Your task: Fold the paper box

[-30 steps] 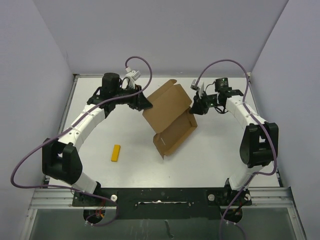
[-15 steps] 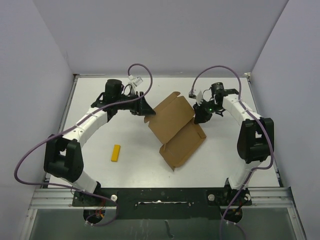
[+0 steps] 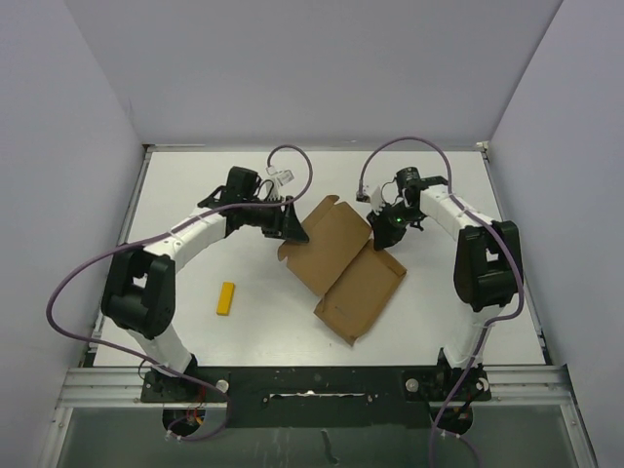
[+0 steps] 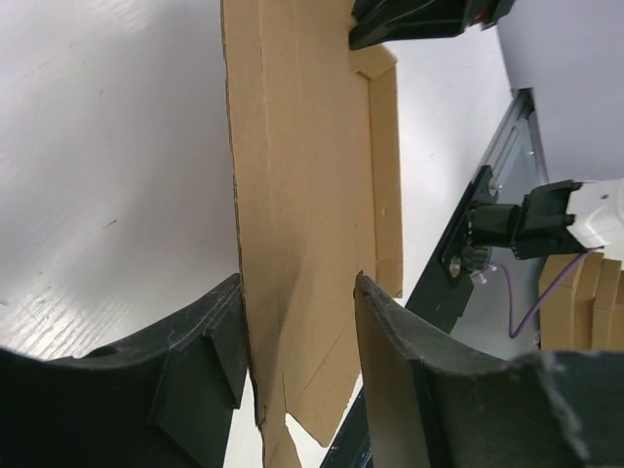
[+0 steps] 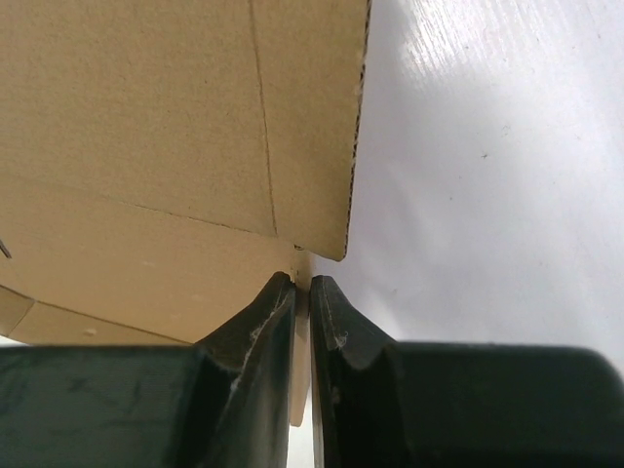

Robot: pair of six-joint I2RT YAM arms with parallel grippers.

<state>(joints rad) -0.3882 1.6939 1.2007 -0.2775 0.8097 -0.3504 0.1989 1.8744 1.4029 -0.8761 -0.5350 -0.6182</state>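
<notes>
While the paper box (image 3: pixel 341 265) lies opened out as a creased brown sheet near the middle of the white table (image 3: pixel 185 205), both arms curve in from the sides to meet it at its far half. Its two broad panels run from far left to near right, with narrow flaps along the edges. At the sheet's far-left edge sits the left hand (image 3: pixel 291 226), its dark fingers (image 4: pixel 210 331) standing moderately apart. In the left wrist view the cardboard fills the gap between them, its left edge level with the left finger, and no pinch on it can be made out. On the sheet's right side, where the two panels meet, the right hand (image 3: pixel 385 232) is closed narrowly. The right wrist view shows its two fingertips (image 5: pixel 336 322) pressed against either face of a thin cardboard tab, so it holds the box there. A small yellow bar (image 3: pixel 226 298) lies flat on the table to the left of the box, well apart from it and from both hands.
</notes>
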